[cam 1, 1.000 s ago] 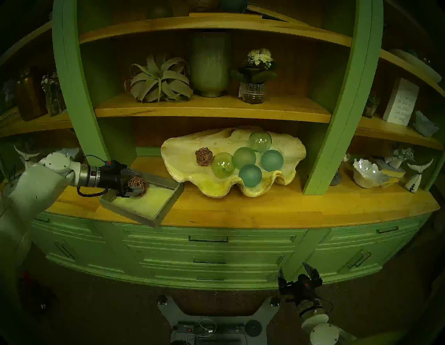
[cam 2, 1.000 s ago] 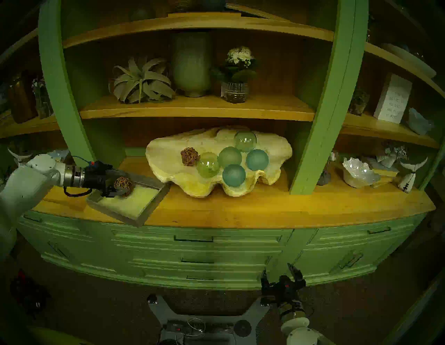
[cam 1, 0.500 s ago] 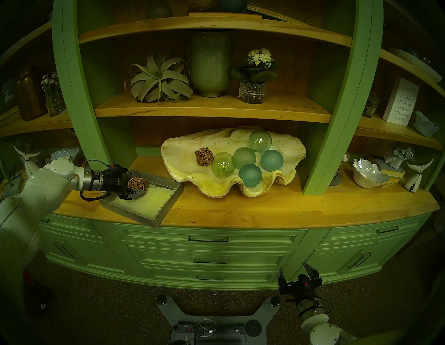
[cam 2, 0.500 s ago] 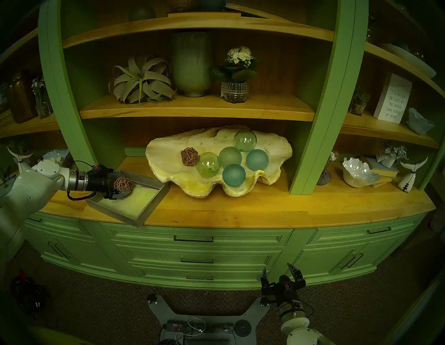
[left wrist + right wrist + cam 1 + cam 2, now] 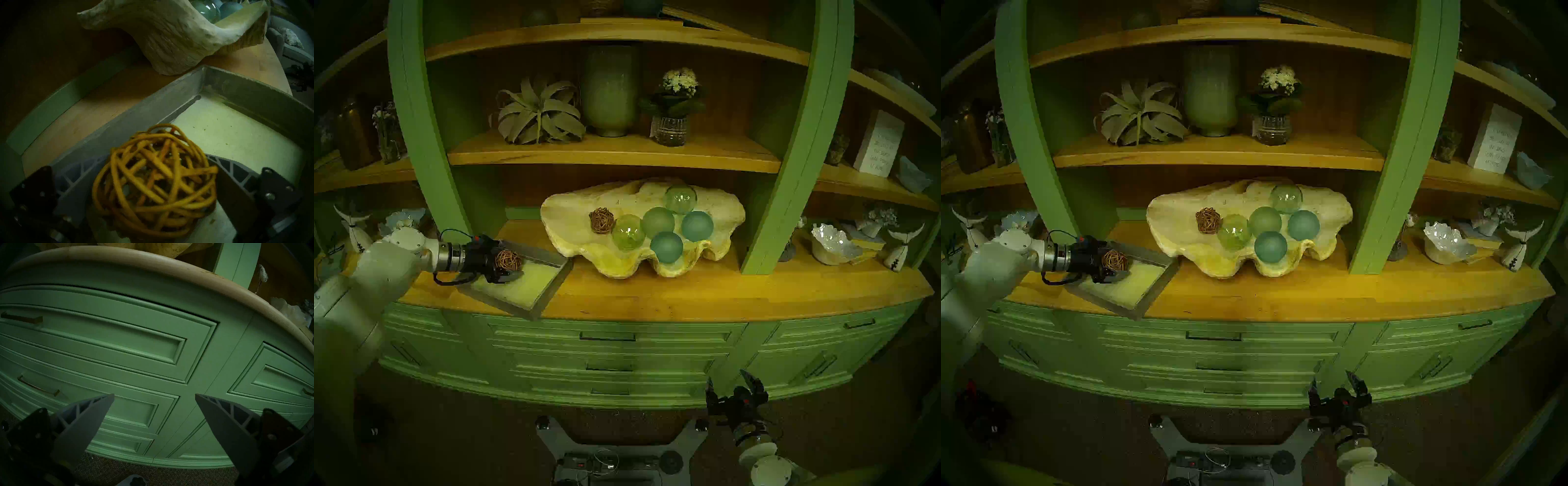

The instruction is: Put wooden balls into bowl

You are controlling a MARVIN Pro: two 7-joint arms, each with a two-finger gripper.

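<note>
Twig ball (image 5: pixel 508 260) sits in the grey tray (image 5: pixel 548 292), near the tray's back wall; left gripper (image 5: pixel 509 268) jaws spread wide either side, not squeezing yet. Looks light, springy, openwork, crushable: pinch gently across its middle. Second ball (image 5: pixel 601 220) already in shell bowl (image 5: pixel 572 244); right gripper (image 5: pixel 153 405) open, empty.

White sign block (image 5: pixel 878 144) on upper shelf, far across from left gripper (image 5: pixel 505 268), well above right gripper (image 5: pixel 734 390): several lines of dark lettering, too blurred to read in either head view. Same block (image 5: pixel 1494 142) in other head view: lettering equally illegible. No other text, label, brand, number seen on shelf items, drawers, robot parts. Wrist views: no writing visible.
</note>
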